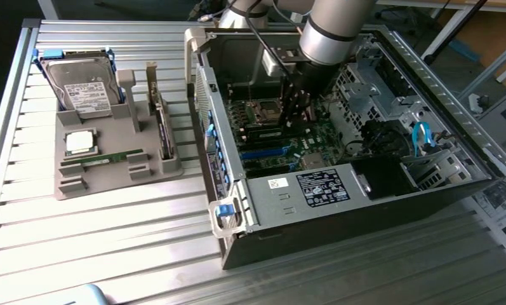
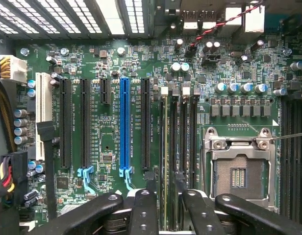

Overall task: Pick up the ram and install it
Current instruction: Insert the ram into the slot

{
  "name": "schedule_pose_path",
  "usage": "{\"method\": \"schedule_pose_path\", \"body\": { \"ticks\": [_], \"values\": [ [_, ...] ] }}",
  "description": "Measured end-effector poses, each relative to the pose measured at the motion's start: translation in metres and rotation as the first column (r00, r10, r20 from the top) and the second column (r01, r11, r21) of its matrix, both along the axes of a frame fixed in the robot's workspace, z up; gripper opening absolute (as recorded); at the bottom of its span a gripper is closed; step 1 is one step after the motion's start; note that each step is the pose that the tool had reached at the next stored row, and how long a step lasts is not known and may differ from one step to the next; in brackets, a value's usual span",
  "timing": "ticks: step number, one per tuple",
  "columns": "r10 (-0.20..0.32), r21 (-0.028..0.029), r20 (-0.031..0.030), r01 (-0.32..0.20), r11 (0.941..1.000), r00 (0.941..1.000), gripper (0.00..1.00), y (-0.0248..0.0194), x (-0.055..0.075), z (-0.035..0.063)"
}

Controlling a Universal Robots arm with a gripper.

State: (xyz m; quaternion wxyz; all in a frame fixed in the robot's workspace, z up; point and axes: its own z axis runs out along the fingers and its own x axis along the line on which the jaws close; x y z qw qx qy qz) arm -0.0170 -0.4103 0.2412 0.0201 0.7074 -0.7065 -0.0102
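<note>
One ram stick (image 1: 102, 159), green with a white label, stands on edge in the grey holder (image 1: 108, 178) outside the computer, at the exterior view's left. A second thin board (image 1: 162, 130) stands on edge in the holder's right-hand slot. My gripper (image 1: 297, 113) is down inside the open computer case (image 1: 320, 190), just above the motherboard. In the wrist view it (image 2: 166, 196) hangs over the long black memory slots (image 2: 178, 137), its two black fingers (image 2: 143, 208) apart with a ram stick showing between them. A stick sits in one of those slots.
The holder also carries a silver hard drive (image 1: 82, 89) and a square CPU (image 1: 80, 141). On the motherboard, the empty CPU socket (image 2: 239, 169) lies beside the memory slots, and a blue expansion slot (image 2: 124, 127) on their other side. Metal case walls and a blue cable (image 1: 422, 136) surround the arm.
</note>
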Motion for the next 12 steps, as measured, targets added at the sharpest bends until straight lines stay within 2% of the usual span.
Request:
{"method": "schedule_pose_path", "body": {
  "ticks": [3,5,7,9,12],
  "values": [
    [0.0,-0.0009,0.0,0.0,1.0,1.0,0.27,0.0008,0.0,0.0041],
    [0.0,-0.0041,0.0001,0.0,1.0,1.0,0.27,0.0025,0.0,0.0073],
    [0.0,-0.0099,0.0001,0.0,1.0,1.0,0.26,0.0054,0.0,0.0107],
    [0.0,-0.0169,0.0001,0.0,0.9999,1.0,0.13,0.0079,0.0,0.0137],
    [0.0,-0.0329,0.0,0.0,0.9995,1.0,0.11,0.0115,0.0,0.0195]
  ]
}}
